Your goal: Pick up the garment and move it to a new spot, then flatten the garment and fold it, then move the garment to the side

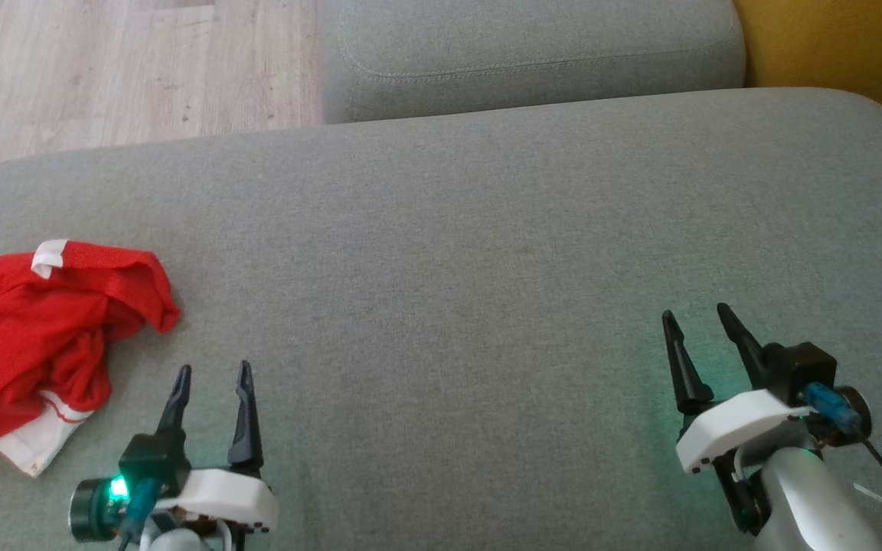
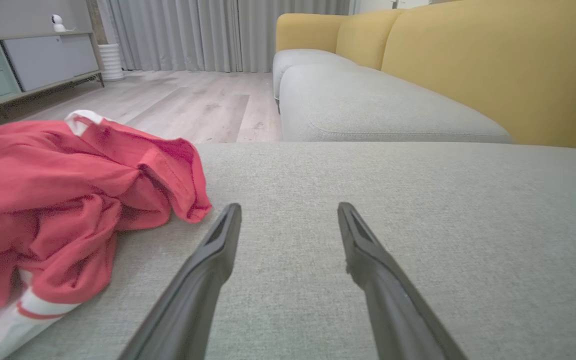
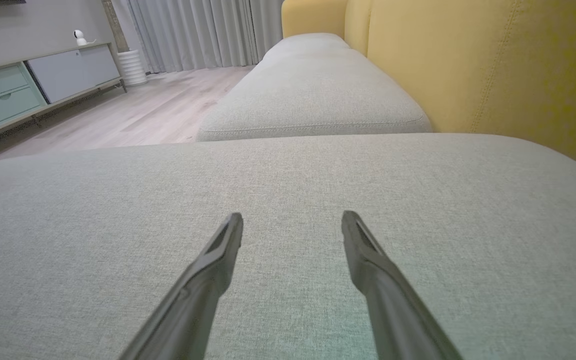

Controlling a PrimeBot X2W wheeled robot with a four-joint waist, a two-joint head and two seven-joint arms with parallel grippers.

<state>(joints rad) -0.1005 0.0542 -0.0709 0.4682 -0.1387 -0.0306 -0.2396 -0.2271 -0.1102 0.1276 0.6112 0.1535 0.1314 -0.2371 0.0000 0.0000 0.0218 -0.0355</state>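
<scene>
A crumpled red garment (image 1: 35, 329) with white trim lies in a heap at the left edge of the grey sofa seat (image 1: 449, 252). In the left wrist view the garment (image 2: 68, 200) bulks just left of my fingers. My left gripper (image 1: 213, 373) hovers open just right of the heap, apart from the cloth, with nothing between its fingers. My right gripper (image 1: 694, 314) stands open far to the right over bare cushion. In the wrist views the left gripper (image 2: 289, 210) and the right gripper (image 3: 292, 219) both show spread fingers over the grey fabric.
A second grey cushion (image 1: 533, 53) adjoins the seat at the back. A yellow backrest (image 1: 839, 53) runs along the right. Wooden floor (image 1: 119, 69) lies beyond the seat's far left edge. A low cabinet (image 2: 23, 65) stands across the room.
</scene>
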